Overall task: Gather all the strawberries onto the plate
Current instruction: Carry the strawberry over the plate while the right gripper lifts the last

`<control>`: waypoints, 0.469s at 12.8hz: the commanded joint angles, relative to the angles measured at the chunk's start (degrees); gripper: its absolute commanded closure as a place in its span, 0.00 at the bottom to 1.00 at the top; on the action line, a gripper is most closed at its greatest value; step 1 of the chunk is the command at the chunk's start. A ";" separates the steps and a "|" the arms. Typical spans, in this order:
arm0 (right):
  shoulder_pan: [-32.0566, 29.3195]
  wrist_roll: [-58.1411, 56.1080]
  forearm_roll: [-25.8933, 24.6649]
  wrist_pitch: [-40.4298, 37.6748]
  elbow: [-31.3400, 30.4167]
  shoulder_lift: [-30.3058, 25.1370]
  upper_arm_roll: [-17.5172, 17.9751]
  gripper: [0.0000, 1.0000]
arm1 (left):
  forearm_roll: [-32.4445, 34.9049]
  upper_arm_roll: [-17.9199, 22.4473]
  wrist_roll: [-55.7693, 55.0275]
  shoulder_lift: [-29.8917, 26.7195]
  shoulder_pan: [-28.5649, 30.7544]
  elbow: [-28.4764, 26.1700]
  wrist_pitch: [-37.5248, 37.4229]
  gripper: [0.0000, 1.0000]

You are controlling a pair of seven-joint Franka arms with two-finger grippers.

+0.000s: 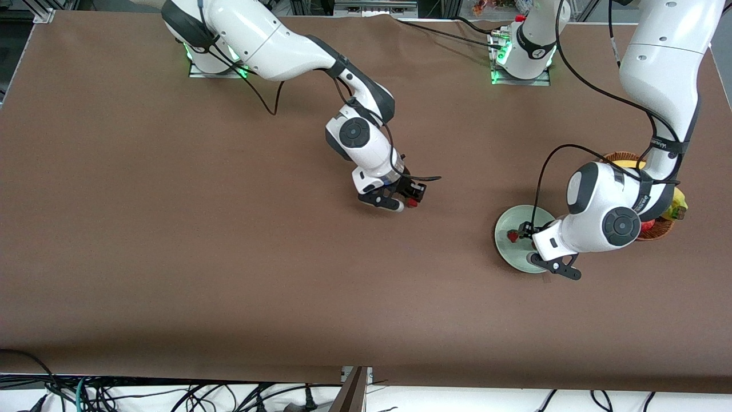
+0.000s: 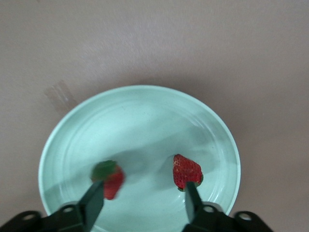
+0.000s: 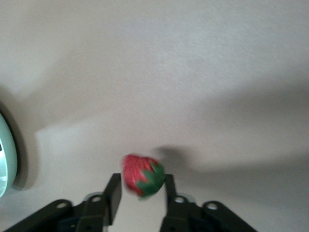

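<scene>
The mint-green plate [image 1: 509, 254] lies near the left arm's end of the table. My left gripper [image 1: 523, 233] hangs over it, open. In the left wrist view the plate [image 2: 140, 125] holds one sharp strawberry [image 2: 186, 171], and a second, blurred strawberry [image 2: 111, 180] shows beside one fingertip of the open gripper [image 2: 144, 186]. The front view shows one of these strawberries [image 1: 513, 236]. My right gripper [image 1: 413, 197] is low over mid-table, partly open around the third strawberry [image 1: 412, 202]. In the right wrist view this strawberry [image 3: 141, 175] sits between the fingertips of the gripper [image 3: 141, 182].
A brown wicker basket [image 1: 657, 234] with a banana [image 1: 679, 205] and other fruit stands just past the plate at the left arm's end, partly hidden by the left arm. The plate's rim [image 3: 6, 154] shows at the edge of the right wrist view.
</scene>
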 commanded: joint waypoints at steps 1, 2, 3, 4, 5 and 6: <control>-3.54 0.34 -3.66 -4.96 1.94 -3.85 0.04 0.00 | -0.12 -1.13 0.34 -3.16 0.42 -0.15 -2.45 0.00; -5.90 -0.62 -3.84 -12.04 1.94 -7.36 0.13 0.00 | -0.12 -1.91 -0.54 -4.03 0.24 -0.06 -2.90 0.00; -8.02 -4.37 -3.84 -18.29 1.51 -10.87 0.13 0.00 | -0.21 -3.05 -2.46 -4.74 0.24 -0.24 -3.60 0.00; -10.91 -11.28 -3.66 -24.27 0.02 -14.65 0.13 0.00 | -0.21 -4.37 -5.35 -5.35 0.15 -0.15 -6.05 0.00; -14.42 -19.27 -3.49 -29.81 -1.99 -18.60 0.13 0.00 | -0.21 -6.21 -8.51 -5.97 0.07 -0.24 -7.64 0.00; -17.67 -26.92 -3.31 -34.39 -3.41 -21.95 0.13 0.00 | -0.21 -8.84 -12.98 -6.15 0.15 -0.85 -7.83 0.00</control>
